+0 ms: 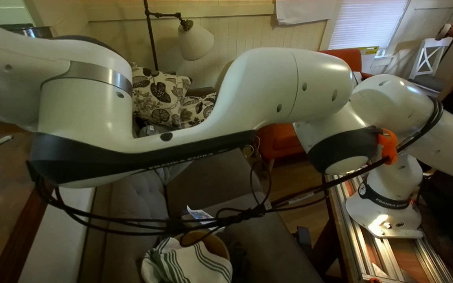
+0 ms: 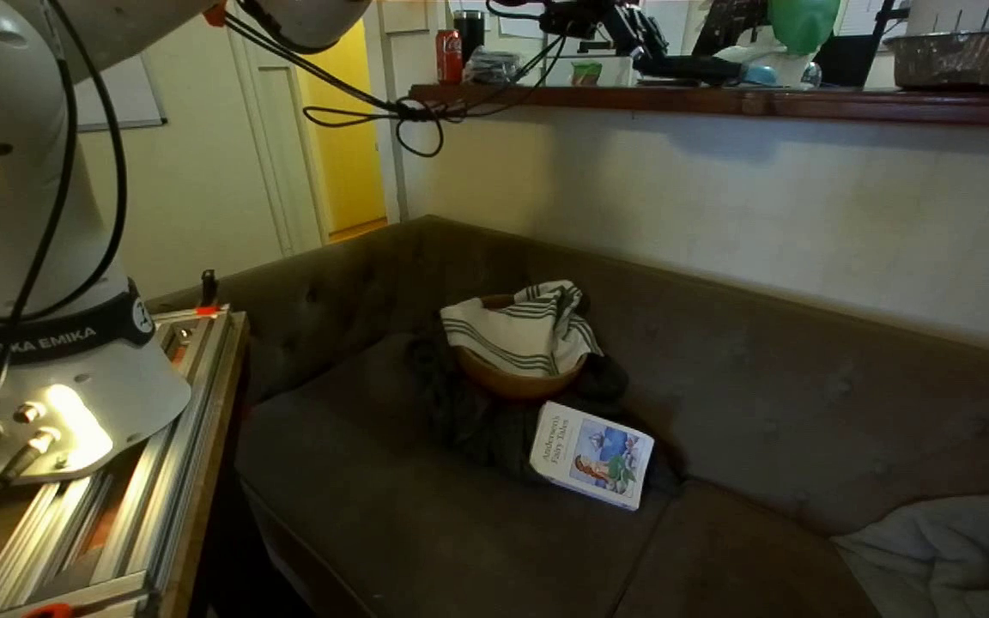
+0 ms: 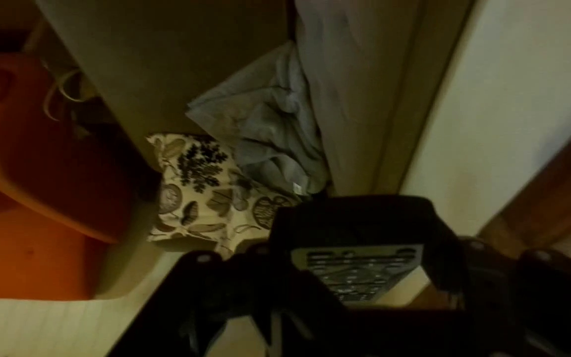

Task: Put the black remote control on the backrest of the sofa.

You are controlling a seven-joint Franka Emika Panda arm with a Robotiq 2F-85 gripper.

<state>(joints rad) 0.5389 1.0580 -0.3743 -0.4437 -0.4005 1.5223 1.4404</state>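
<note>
Pale wall (image 1: 242,33) shows vertically grooved boarding. Sofa (image 2: 374,481) is matte grey-brown fabric with a button-tufted backrest (image 2: 769,369). Hand (image 3: 357,250) grips the black remote control (image 3: 352,220), a slab with a gridded face. Striped cloth (image 2: 499,335) drapes a rounded brown bowl (image 2: 512,384).

Sofa (image 2: 735,395) – brn, towel (image 2: 503,330) – wht/strpd

The white arm (image 1: 264,90) extends left over the sofa (image 1: 214,177); near me a striped cloth (image 1: 189,263) drapes a bowl (image 1: 215,244), patterned cushions (image 1: 163,96) far.
</note>
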